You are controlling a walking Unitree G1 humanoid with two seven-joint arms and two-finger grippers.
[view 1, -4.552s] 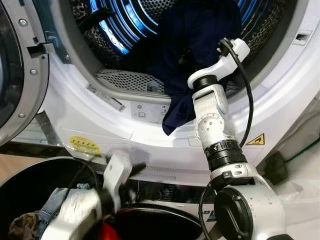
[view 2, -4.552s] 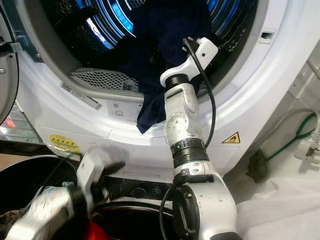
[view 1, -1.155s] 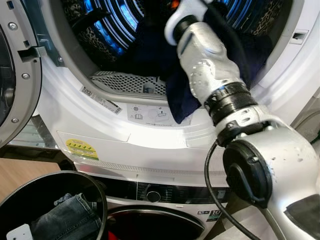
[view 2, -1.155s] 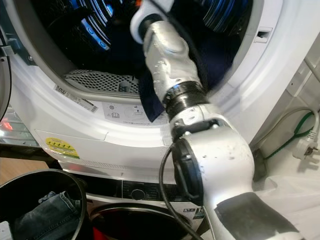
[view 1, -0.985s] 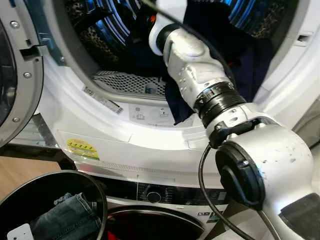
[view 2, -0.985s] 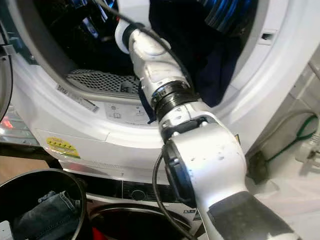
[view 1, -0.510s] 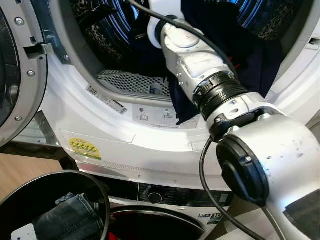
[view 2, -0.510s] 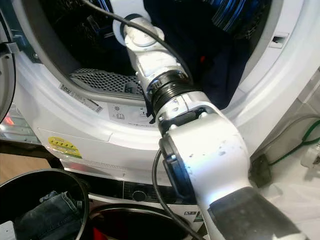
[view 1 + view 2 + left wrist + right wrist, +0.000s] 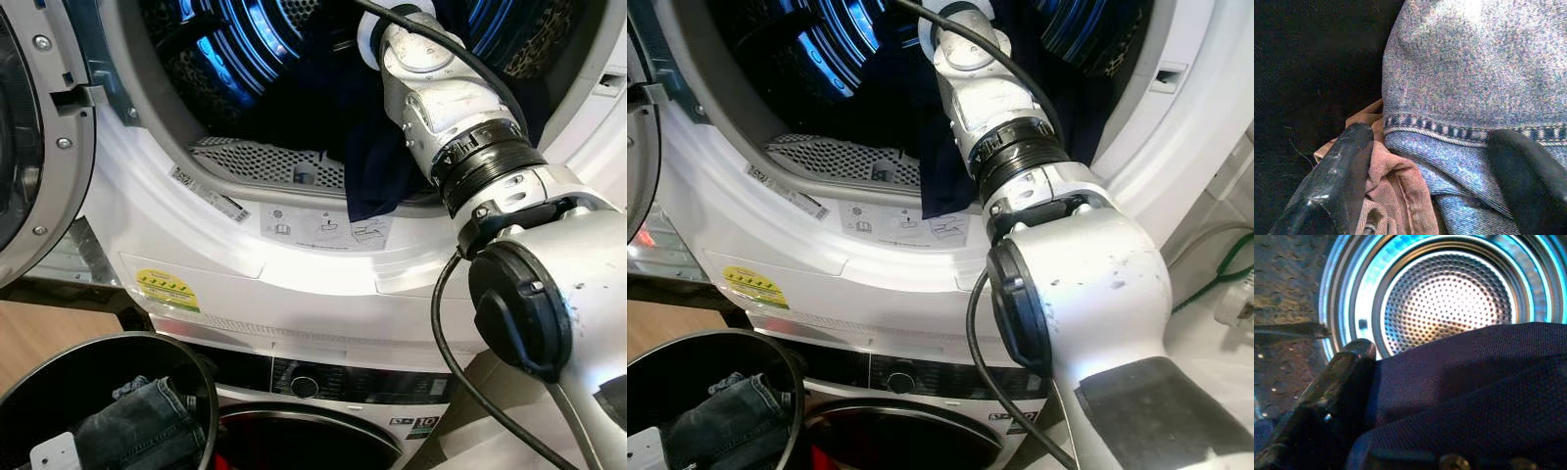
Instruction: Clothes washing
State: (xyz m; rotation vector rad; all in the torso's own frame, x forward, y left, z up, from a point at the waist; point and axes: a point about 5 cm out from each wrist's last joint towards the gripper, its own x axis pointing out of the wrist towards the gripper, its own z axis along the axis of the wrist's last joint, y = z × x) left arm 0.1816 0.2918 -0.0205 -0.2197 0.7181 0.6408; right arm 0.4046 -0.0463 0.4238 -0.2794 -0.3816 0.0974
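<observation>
My right arm has swung back toward the drum's [image 9: 245,59] right side, my right gripper [image 9: 1366,431] open at the dark blue garment [image 9: 377,166] half over the rim, while my left gripper [image 9: 1430,161] hangs open over jeans [image 9: 1469,73] in the basket [image 9: 186,377].

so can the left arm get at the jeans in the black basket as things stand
Probably yes. The left pincer is already down in the black basket, its fingers spread either side of the jeans, beside a brown corduroy garment. Part of that garment lies between the left finger and the denim.
</observation>
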